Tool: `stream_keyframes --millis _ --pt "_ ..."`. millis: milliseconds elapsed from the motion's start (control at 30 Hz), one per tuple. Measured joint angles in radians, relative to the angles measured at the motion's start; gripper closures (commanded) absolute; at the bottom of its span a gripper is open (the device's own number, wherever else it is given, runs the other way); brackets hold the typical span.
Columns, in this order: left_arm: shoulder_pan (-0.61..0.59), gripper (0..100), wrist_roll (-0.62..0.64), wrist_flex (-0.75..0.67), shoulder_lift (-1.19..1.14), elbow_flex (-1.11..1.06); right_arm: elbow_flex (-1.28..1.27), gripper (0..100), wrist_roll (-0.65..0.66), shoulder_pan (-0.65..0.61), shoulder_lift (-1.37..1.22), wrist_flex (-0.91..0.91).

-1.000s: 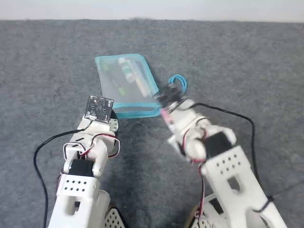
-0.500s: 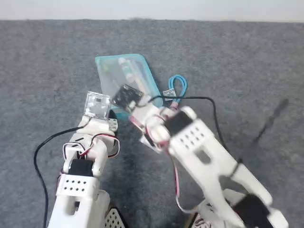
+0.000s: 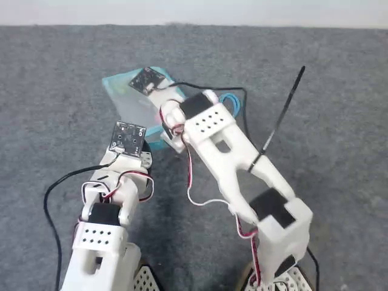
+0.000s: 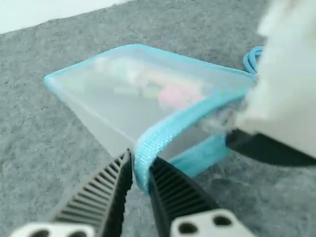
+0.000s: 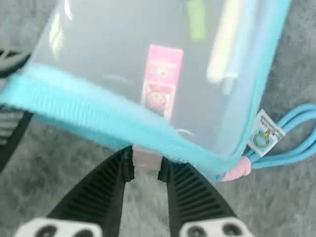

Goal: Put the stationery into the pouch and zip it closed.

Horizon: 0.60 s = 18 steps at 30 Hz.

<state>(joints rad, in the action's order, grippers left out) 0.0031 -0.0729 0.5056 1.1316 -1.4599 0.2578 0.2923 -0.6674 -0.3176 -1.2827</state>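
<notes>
The right arm (image 3: 212, 130) swings from beside the loop (image 3: 235, 104) leftward across the pouch (image 3: 124, 100) and now stretches out over it. The pouch shifts left under it.

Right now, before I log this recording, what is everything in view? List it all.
pouch: one, clear with light blue trim, on the mat ahead of both arms.
stationery: at least three pieces, pink, green and pale yellow, inside the pouch.
cord loop: one, blue, at a pouch corner beside a small white tag.
mat: one, grey, covering the table.
left gripper: one, black fingers, pinching the pouch's zipper edge.
right gripper: one, black fingers, closed on the end of the pink stationery piece.
</notes>
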Motion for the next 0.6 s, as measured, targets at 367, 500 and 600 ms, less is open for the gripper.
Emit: stream_keyframes --millis 367,500,600 --pt "0.002 99 0.0 -0.002 0.0 0.0 0.123 72.1 -0.002 -0.003 -0.046 -0.083" --pt "0.0 99 -0.009 -0.002 0.0 0.0 0.123 72.0 -0.003 0.106 0.015 -0.115" --pt "0.0 99 -0.009 -0.002 0.0 0.0 0.057 72.0 0.0 0.163 0.135 -0.11"
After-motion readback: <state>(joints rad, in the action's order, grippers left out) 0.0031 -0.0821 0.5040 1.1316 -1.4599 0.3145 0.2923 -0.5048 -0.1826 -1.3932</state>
